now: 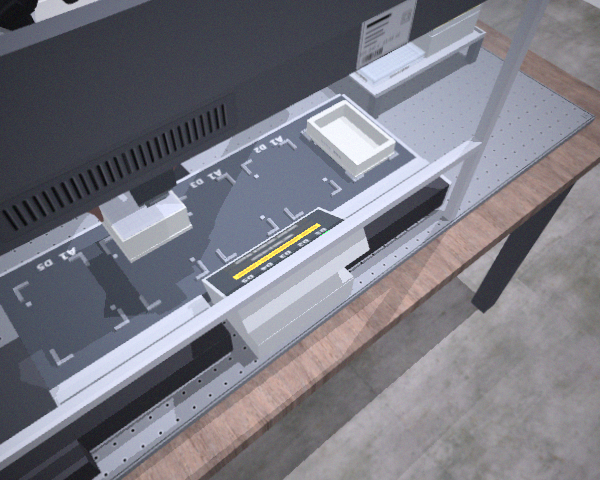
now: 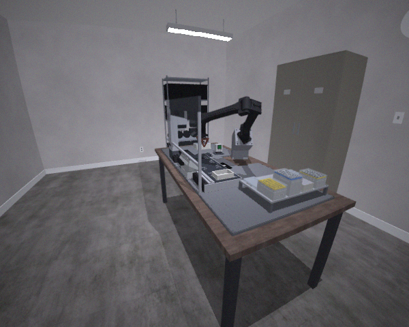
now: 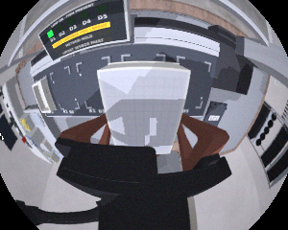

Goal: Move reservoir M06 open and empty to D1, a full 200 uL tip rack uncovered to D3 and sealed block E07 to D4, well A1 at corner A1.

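Our gripper [image 3: 144,130] clamped on the sealed block [image 1: 148,227] (above the deck [image 1: 57,315]), reservoir [image 1: 350,138] toward the table's shelf end.

1. A pale sealed deep-well block [image 3: 143,107] fills the centre of the frame, its flat top grey-white.
2. The hand [image 3: 144,134] is clamped on the block, reddish-brown fingers pressing its left and right sides.
3. At upper left sits a dark status panel [image 3: 85,26] with a yellow bar and a green square.
4. Beyond the block lies the dark deck [image 3: 74,77] with white corner brackets.
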You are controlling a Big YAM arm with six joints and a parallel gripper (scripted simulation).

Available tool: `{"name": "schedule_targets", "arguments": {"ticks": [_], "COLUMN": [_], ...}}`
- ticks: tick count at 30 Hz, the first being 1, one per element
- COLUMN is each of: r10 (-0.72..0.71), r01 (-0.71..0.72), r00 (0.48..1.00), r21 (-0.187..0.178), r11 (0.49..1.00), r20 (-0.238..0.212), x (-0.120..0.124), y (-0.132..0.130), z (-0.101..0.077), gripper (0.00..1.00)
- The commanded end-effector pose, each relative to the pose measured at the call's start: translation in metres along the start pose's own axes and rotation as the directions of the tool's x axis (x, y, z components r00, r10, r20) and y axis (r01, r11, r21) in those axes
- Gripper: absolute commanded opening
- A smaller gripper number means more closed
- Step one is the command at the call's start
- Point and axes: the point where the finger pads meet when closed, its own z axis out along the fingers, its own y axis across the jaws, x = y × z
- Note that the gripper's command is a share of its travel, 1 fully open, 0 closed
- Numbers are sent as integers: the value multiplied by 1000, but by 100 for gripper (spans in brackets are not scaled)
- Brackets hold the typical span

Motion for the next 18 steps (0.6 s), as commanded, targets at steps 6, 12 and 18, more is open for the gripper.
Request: {"name": "schedule_targets", "arguments": {"ticks": [6,12,18], "r10": [0,-5,-16], "r01": [0,5,16], "r00": [1000,1000,1000], "r21": [-1,0,2], "r11": [1000,1000,1000], "r20": [2,6,11], "x": [-4,-9,-11], "y": [1,0,4], "z": [15,21,29], "gripper": [0,0,0]}}
